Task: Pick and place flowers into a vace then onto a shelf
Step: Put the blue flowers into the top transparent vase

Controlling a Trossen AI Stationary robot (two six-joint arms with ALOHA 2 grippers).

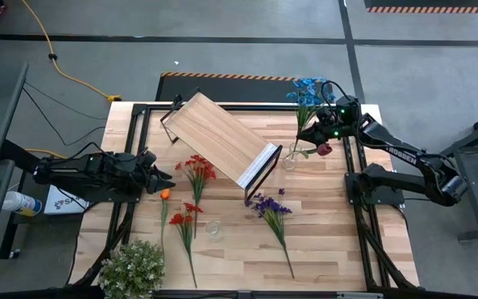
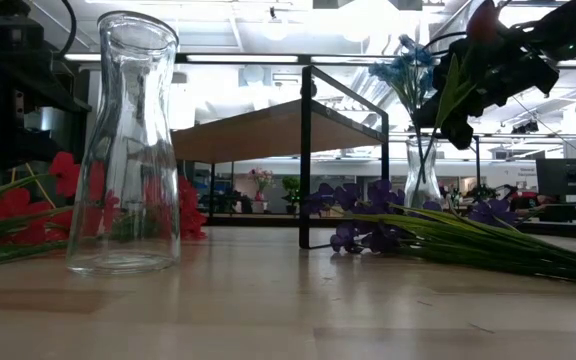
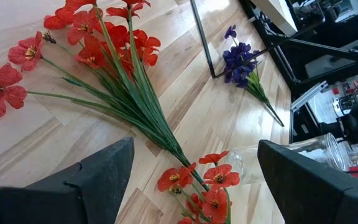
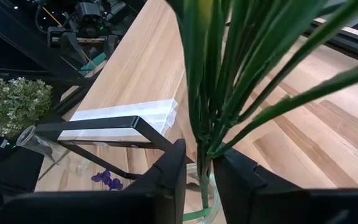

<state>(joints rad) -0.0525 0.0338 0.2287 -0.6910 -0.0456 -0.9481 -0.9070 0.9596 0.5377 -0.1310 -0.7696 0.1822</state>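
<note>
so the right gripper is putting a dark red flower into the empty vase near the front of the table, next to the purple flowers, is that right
Not quite. The right gripper holds the blue flowers over the vase beside the shelf, which already has the dark red flower in it. The high view shows the front vase untouched.

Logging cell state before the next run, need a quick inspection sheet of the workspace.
Surface: slatted wooden tabletop, flowers scattered across it.
Job's things: shelf stands skewed mid-table. Blue flowers and a dark red sprig in the far vase beside it. Red flowers, orange sprig, second red bunch and purple flowers lie flat. Empty vase stands near the front.
Clutter: bushy pale plant at the front left corner.
Pincers: right pincer shut on the blue flowers' stems above the far vase; left pincer open over the red flowers.
Cables: yellow cable on the floor.
Surroundings: desk with bottle to the left.
</note>
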